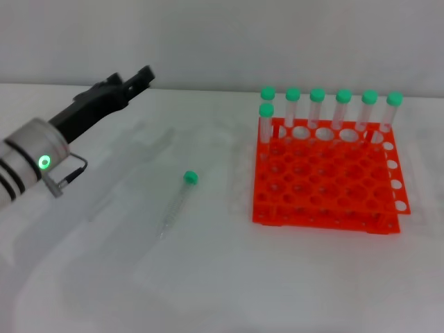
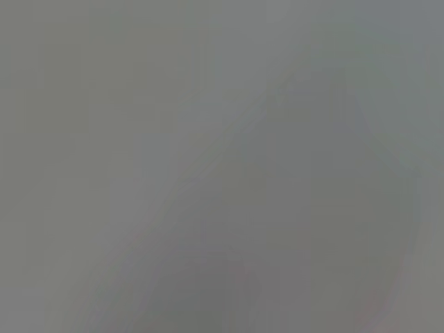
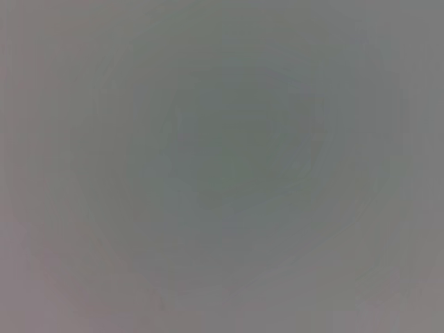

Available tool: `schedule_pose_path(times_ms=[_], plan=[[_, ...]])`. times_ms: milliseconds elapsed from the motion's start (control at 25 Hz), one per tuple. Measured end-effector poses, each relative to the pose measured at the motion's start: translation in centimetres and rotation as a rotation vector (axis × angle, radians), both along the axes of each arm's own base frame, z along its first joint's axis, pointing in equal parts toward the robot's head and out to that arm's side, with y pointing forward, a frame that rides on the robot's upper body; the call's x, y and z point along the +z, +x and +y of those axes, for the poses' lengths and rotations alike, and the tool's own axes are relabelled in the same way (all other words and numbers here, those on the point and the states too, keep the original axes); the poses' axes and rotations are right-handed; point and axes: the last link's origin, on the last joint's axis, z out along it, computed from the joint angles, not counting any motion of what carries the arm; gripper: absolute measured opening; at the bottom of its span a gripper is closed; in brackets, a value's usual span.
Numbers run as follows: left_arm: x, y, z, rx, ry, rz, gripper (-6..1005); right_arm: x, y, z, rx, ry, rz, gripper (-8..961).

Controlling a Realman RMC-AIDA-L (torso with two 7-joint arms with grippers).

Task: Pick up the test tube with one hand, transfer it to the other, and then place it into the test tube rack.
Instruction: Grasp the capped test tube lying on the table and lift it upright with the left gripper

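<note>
Head view: the tube [image 1: 177, 200] is seen lying flat on the surface [image 1: 229, 277], green cap toward the far side and tip toward the robot, well left of the rack [image 1: 326, 173]. The left pincer [image 1: 139, 78] is raised beyond it, up and to the left, reaching forward; its jaws are wide apart. The right pincer is not seen, so the left is judged nearer

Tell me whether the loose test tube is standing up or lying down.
Lying down. The test tube rests flat on the table, green cap toward the back, apart from the test tube rack.
</note>
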Motion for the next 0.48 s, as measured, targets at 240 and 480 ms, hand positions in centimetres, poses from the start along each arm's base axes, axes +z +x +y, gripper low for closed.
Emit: schedule_pose_path(times_ms=[240,480], plan=[[2.0,2.4,2.8,-0.038,-0.251,0.022,889,0.1,0.1,-0.1,-0.003,0.002,-0.007,855],[3.4,4.9,4.4,0.031,-0.563,0.12,884,0.6,0.3,-0.1,-0.005,0.007,-0.011,851]])
